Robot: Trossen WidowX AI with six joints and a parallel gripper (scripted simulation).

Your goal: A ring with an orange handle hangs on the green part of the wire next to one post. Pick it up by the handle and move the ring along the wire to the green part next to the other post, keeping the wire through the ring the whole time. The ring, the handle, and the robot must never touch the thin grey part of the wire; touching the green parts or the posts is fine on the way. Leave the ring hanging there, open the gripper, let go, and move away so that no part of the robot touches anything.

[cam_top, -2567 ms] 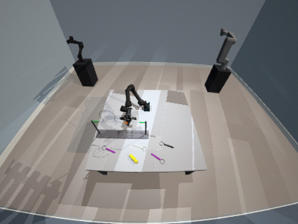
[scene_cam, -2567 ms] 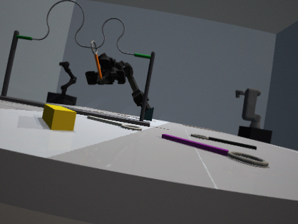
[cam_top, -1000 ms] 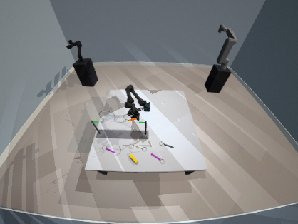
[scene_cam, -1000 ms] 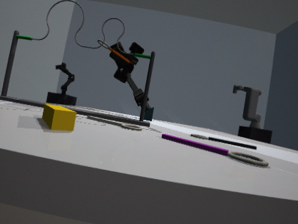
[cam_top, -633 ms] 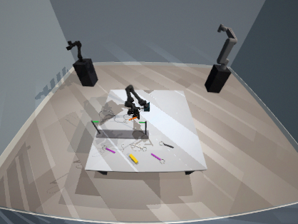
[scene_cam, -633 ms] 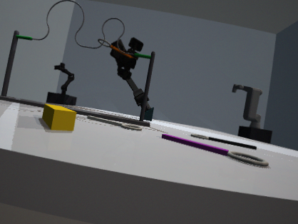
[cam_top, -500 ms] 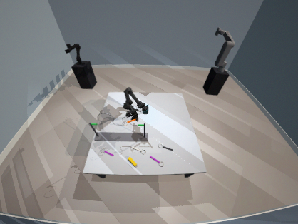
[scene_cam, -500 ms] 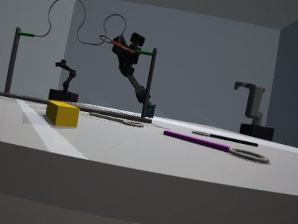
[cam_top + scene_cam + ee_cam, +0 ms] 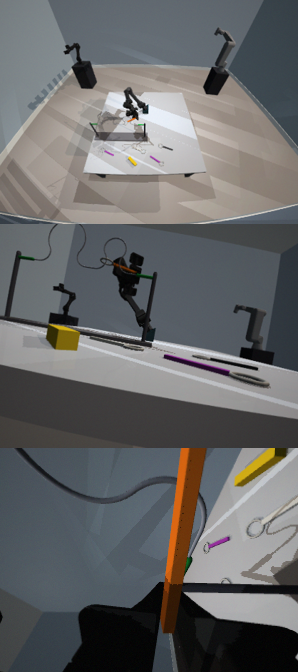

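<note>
The hand (image 9: pixel 125 270) is pinched tight on the orange handle (image 9: pixel 125 268), holding it high above the worktop (image 9: pixel 142 374). The ring (image 9: pixel 105 261) sits around the thin grey wire (image 9: pixel 85 245), partway along it, at the foot of a tight loop. To do this stretch well, the ring's plane should probably stay square to the wire and centred on it, turning with each curl. The far post (image 9: pixel 12 284) and its green tip (image 9: pixel 26 258) lie well off. Below, a yellow block (image 9: pixel 63 337), a purple-handled ring (image 9: pixel 214 369) and a black-handled one (image 9: pixel 228 362) lie clear of the path.
</note>
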